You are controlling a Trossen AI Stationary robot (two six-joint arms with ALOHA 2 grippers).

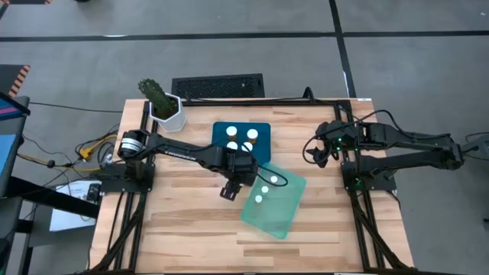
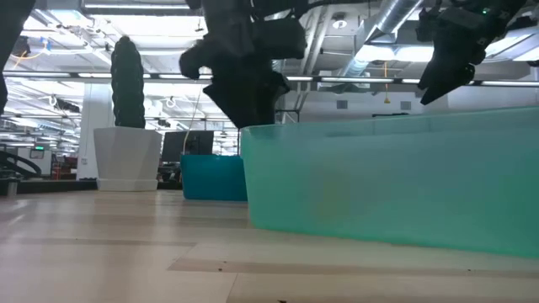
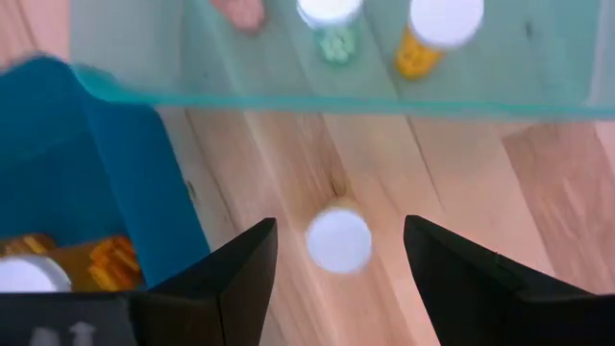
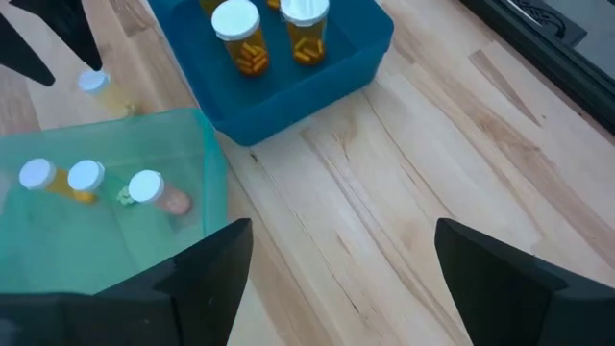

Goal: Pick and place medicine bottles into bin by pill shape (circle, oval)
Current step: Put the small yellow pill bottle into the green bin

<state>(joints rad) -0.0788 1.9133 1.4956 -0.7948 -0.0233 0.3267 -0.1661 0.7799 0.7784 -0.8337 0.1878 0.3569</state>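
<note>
One medicine bottle (image 3: 338, 240) with a white cap stands upright on the wood table between the blue bin and the green bin; it also shows in the right wrist view (image 4: 98, 86). My left gripper (image 3: 338, 227) is open above it, one finger to each side, not touching; in the high view my left gripper (image 1: 229, 189) hides the bottle. The blue bin (image 1: 263, 130) holds four capped bottles, some amber (image 4: 238, 37). The translucent green bin (image 1: 279, 218) holds three bottles (image 4: 85, 179). My right gripper (image 1: 315, 151) is open and empty at the right, raised.
A white hexagonal pot (image 1: 170, 113) with a cactus stands at the table's far left. A black slotted panel (image 1: 218, 85) lies beyond the far edge. The green bin's wall (image 2: 387, 185) stands close before the low camera. Bare wood (image 1: 176, 221) lies at the near left.
</note>
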